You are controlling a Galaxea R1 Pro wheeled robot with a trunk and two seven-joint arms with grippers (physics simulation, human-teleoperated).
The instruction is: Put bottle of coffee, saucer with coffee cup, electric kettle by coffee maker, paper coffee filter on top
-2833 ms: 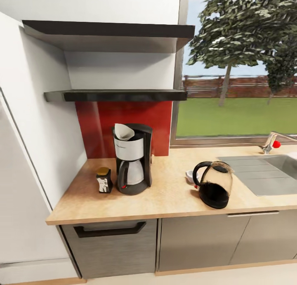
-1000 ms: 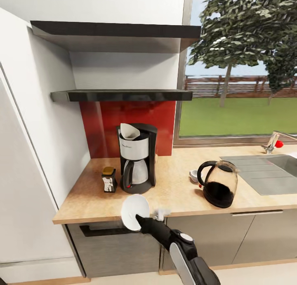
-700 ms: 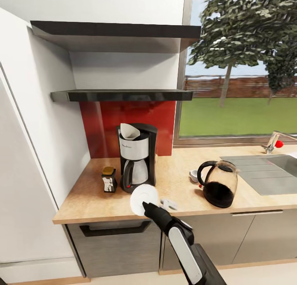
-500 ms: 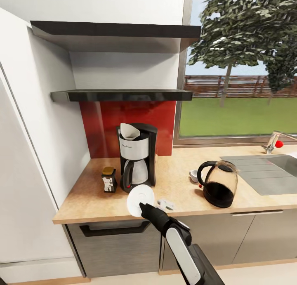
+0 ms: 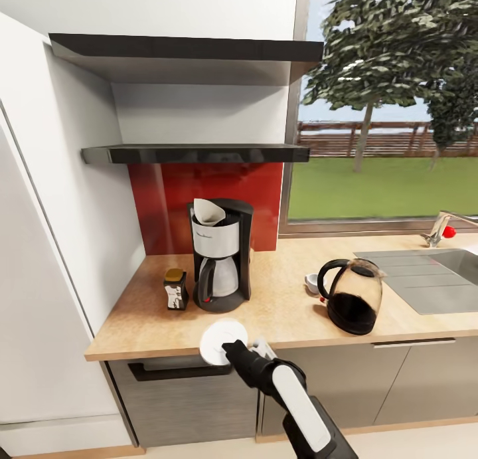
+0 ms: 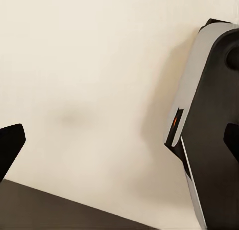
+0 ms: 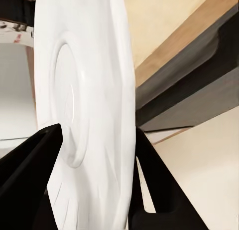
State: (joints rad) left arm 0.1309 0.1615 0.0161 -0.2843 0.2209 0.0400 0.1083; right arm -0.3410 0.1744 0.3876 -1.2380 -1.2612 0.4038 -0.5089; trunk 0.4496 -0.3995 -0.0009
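One gripper, the right gripper (image 5: 234,348), shows in the lower centre of the head view, its two dark fingers (image 7: 30,180) pinched on the rim of the saucer (image 5: 222,342); the right wrist view shows the saucer on edge between them. The saucer stands nearly upright at the front edge of the kitchen countertop (image 5: 285,313), just below and in front of the coffee maker (image 5: 220,254), which sits at centre frame against the red backsplash (image 5: 206,180). The paper coffee filter (image 5: 209,212) rests in the top of the coffee maker, tilted to the left. The bottle of coffee (image 5: 175,288) stands on the countertop just to the left of the coffee maker, apart from it. The electric kettle (image 5: 350,295) stands to the right of centre, well apart from the coffee maker, and the coffee cup (image 5: 311,283) sits just behind its handle, mostly hidden. The kitchen shelf (image 5: 196,154) runs across the upper middle of the frame. A sink (image 5: 431,273) lies at the right edge. In the left wrist view the dark fingertips (image 6: 10,145) of the left gripper (image 6: 119,145) stand wide apart with nothing between them, over a pale floor (image 6: 89,80).
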